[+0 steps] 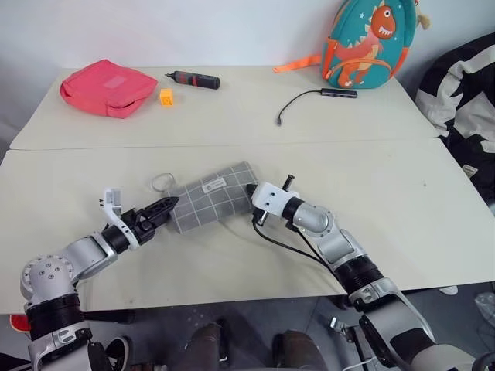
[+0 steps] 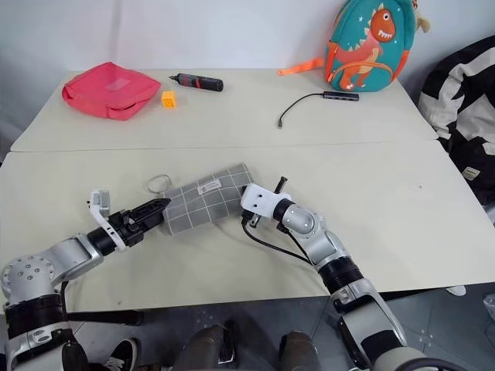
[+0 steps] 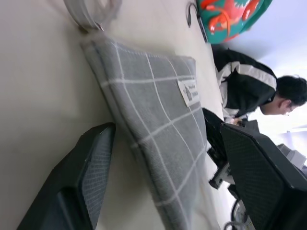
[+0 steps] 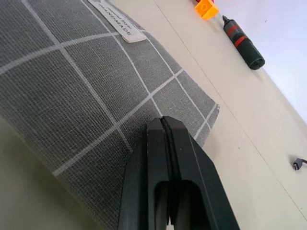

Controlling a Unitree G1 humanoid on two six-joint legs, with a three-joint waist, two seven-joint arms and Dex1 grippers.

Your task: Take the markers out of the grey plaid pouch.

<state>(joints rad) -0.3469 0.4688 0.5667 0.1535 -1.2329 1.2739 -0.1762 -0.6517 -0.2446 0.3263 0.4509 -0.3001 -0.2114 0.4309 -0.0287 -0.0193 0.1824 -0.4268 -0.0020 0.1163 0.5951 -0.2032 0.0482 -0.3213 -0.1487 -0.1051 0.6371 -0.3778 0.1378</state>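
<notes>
The grey plaid pouch (image 1: pixel 212 196) lies flat on the near table (image 1: pixel 402 232), stretched between the two claws; the right gripper (image 4: pixel 165 125) has its fingers pressed together at the pouch's end, apparently pinching the fabric edge, while the left gripper (image 3: pixel 163 158) stands spread with the opposite end of the pouch between its fingers, not yet clamped. No markers are out on the table; judging from this, the task is barely begun: the pouch must first be secured and opened, then each marker drawn out.
</notes>
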